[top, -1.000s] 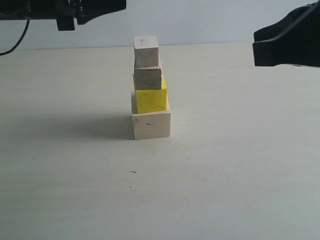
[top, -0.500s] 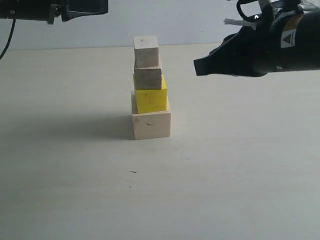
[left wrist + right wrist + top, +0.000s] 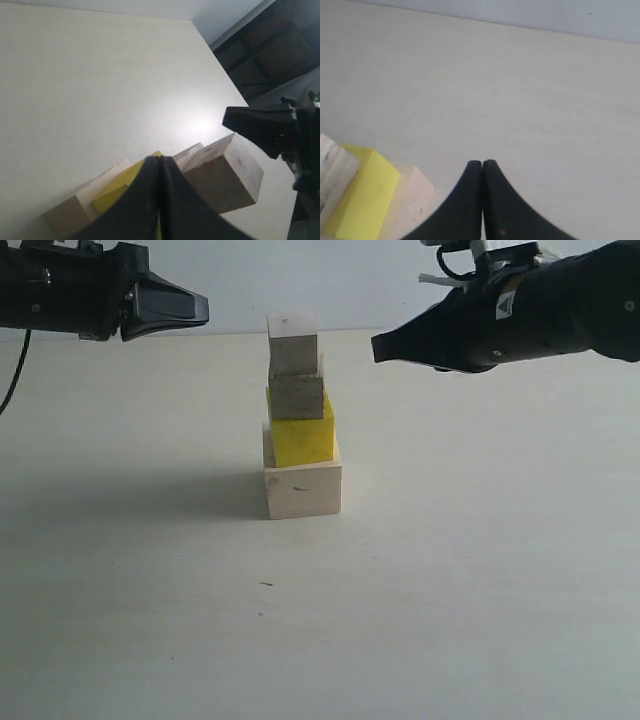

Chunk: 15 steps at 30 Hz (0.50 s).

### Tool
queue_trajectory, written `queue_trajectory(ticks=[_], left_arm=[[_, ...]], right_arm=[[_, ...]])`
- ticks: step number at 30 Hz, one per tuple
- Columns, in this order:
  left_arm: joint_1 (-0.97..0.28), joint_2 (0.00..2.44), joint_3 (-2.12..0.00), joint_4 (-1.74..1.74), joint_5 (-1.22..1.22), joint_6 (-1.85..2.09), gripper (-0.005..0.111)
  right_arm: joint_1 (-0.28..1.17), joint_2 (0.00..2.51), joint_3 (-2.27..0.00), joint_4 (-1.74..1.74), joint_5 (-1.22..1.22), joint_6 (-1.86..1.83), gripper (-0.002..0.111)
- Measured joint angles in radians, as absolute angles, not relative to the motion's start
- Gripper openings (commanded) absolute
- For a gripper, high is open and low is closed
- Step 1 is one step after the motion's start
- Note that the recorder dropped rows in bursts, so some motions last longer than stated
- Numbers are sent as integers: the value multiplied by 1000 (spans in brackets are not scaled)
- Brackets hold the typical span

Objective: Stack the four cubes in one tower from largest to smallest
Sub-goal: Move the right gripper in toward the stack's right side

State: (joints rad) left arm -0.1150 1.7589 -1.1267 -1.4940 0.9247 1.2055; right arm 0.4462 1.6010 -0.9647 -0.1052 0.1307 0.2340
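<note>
The tower stands mid-table: large pale wood cube (image 3: 302,490) at the bottom, yellow cube (image 3: 302,438) on it, grainy grey-tan cube (image 3: 296,396) above, small pale cube (image 3: 292,343) on top. My left gripper (image 3: 202,310) hovers shut and empty left of the tower's top. My right gripper (image 3: 377,347) is shut and empty to the right of the top cube, apart from it. The left wrist view has the left gripper (image 3: 160,159) over the top cube (image 3: 230,175) and the yellow cube (image 3: 117,192). Beside the right gripper (image 3: 482,162), the right wrist view shows the yellow cube (image 3: 362,195) and large cube (image 3: 412,200).
The pale table (image 3: 480,570) stretches all round the tower, with a small dark speck (image 3: 265,584) in front. A pale wall (image 3: 340,280) runs behind. The table's far edge and a dark area (image 3: 280,45) show in the left wrist view.
Only the right arm has come inward towards the tower's top. The right gripper moved well to the left, the left gripper slightly to the left and down. The tower has not moved.
</note>
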Motion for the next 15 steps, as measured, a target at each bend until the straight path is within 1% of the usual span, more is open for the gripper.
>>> queue_trajectory(ticks=[4,7,15], left_arm=[[-115,1759,-1125,-1494,925,1145,0],[-115,1759,-1125,-1494,926,1131,0],[-115,1759,-1125,-1494,928,1124,0]], right_arm=[[446,1619,-985,-61,148,236,0],[446,1605,-1002,-19,208,236,0],[446,1504,-1126,6,546,164,0]])
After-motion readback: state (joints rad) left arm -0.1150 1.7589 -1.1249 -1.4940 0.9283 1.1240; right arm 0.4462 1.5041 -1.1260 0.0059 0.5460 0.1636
